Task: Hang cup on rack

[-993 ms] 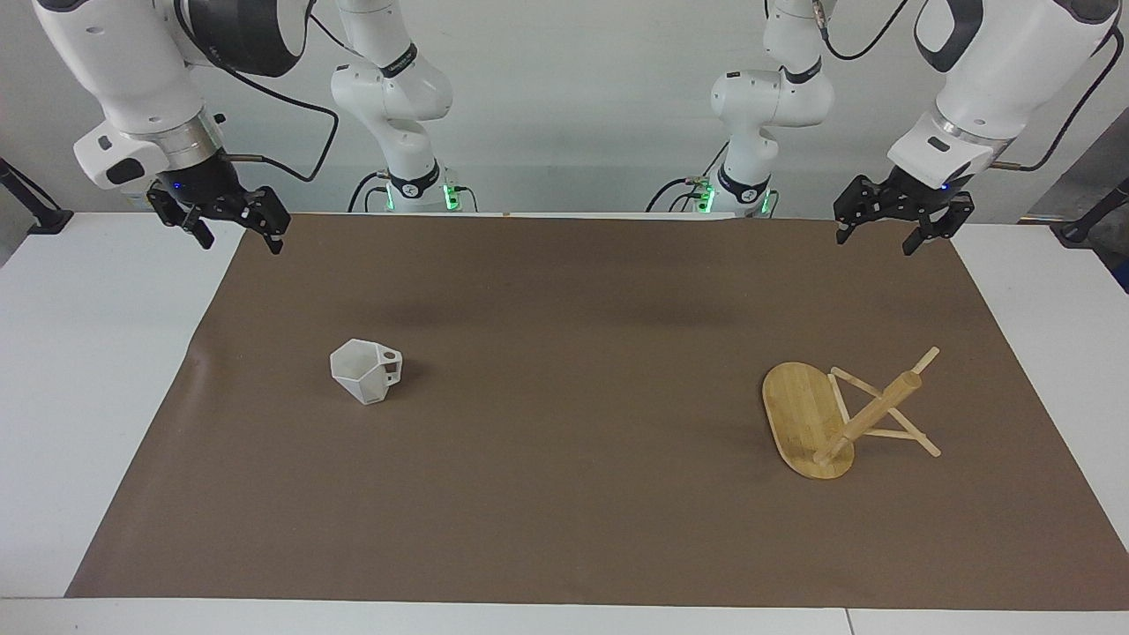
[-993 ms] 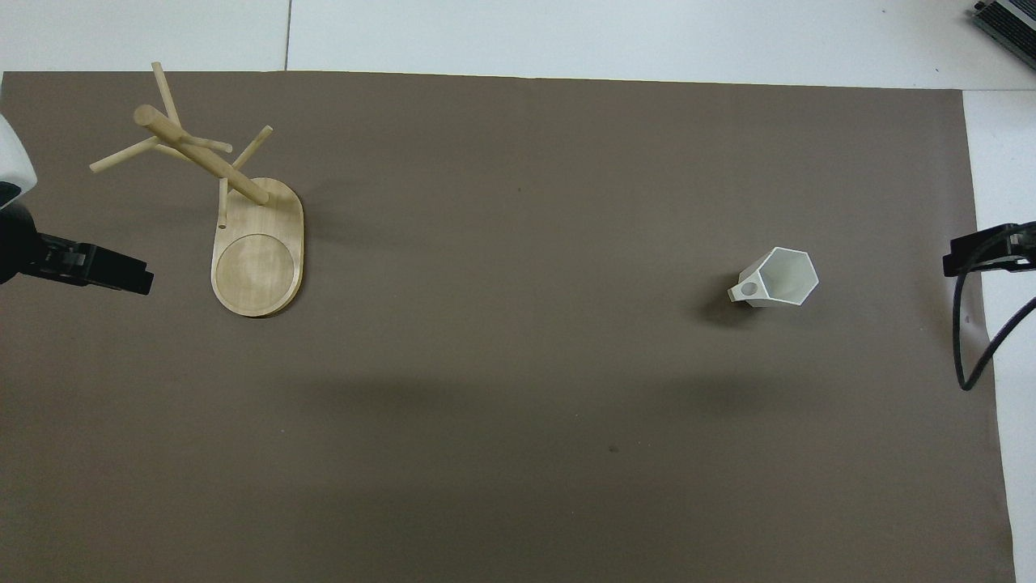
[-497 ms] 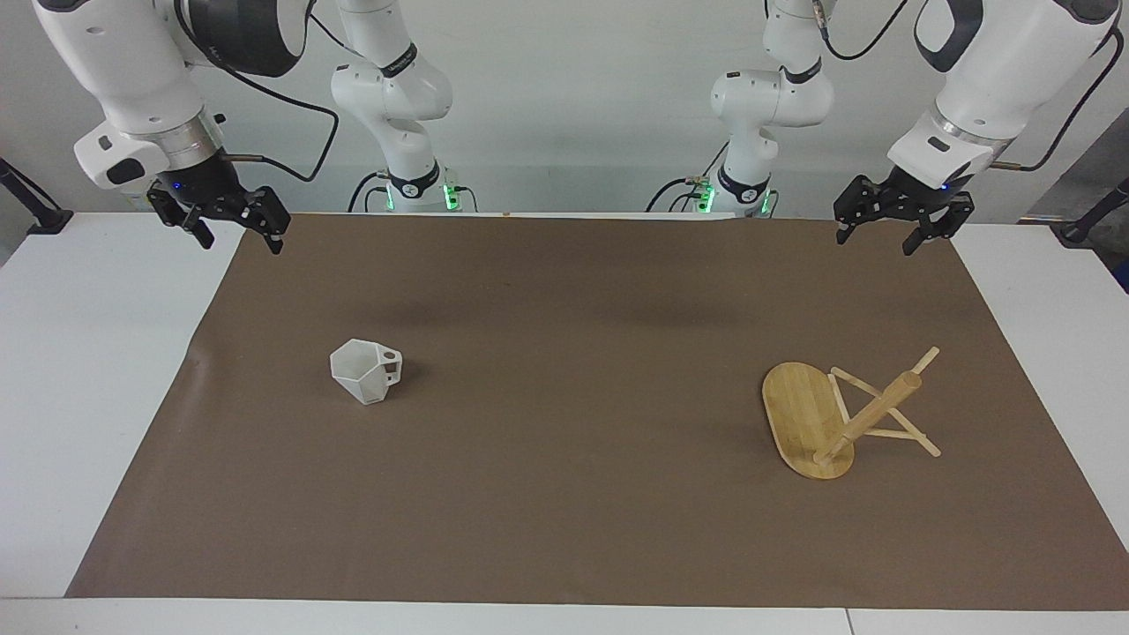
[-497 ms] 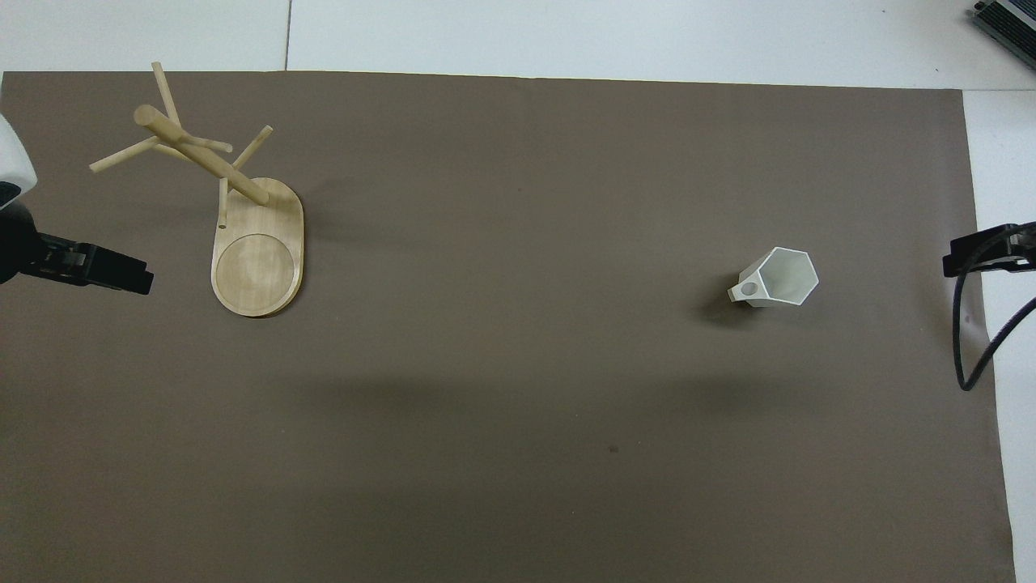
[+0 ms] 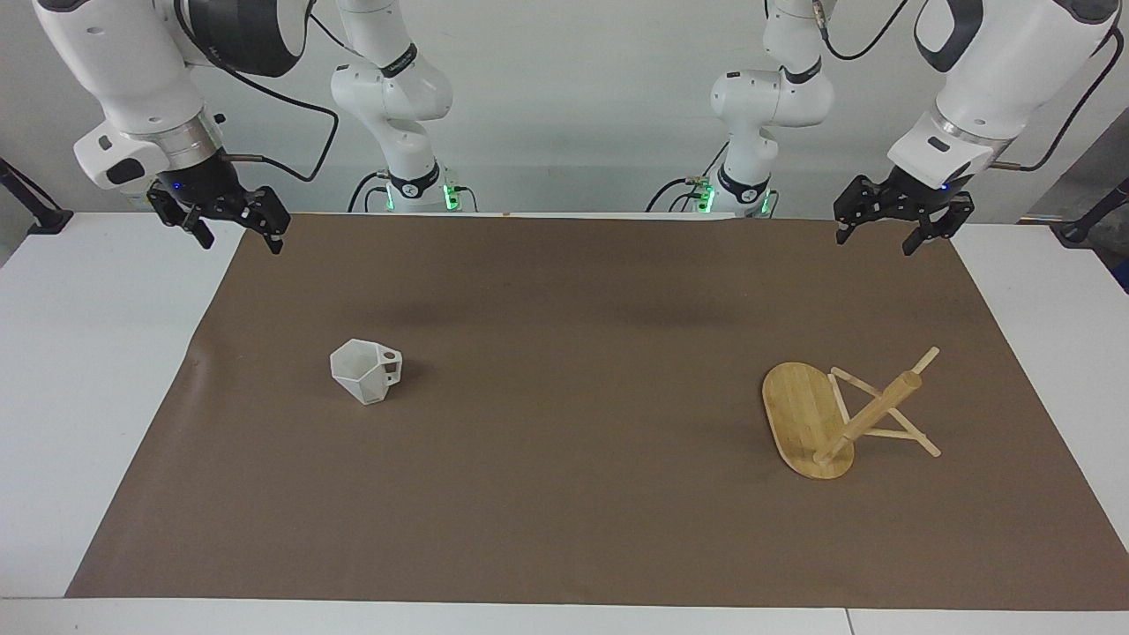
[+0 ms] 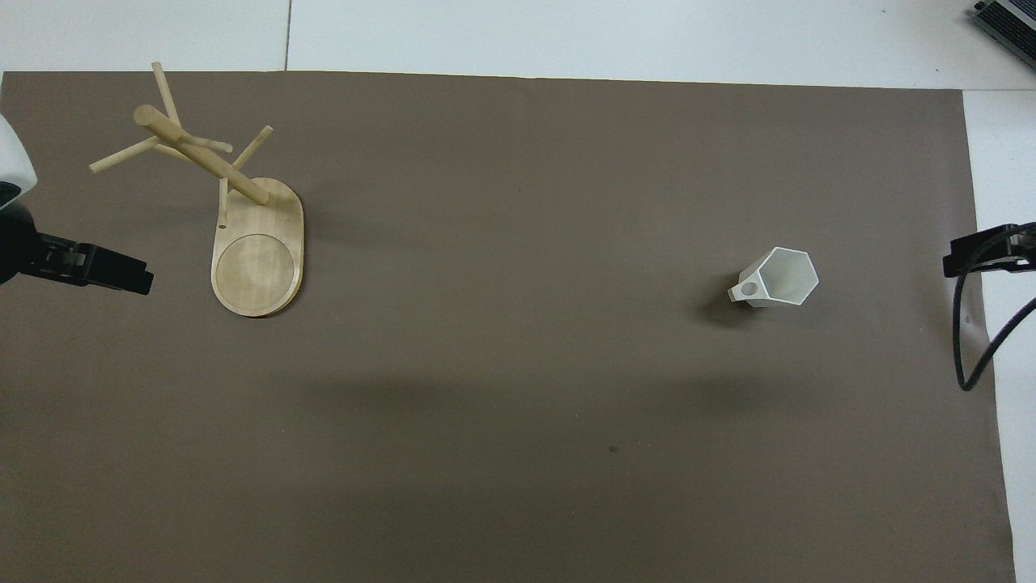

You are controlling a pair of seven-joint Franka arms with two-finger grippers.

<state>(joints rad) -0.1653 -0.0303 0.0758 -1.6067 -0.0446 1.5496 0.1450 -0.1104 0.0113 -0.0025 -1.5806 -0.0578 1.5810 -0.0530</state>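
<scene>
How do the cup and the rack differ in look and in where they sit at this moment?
The cup is white and faceted; the rack is light bamboo with stick pegs. The cup is small and compact, while the rack is larger, with a post rising from one end of its oval base. The cup sits toward the right arm's end of the table, the rack toward the left arm's end. Both rest on the brown mat, untouched by either gripper.
</scene>
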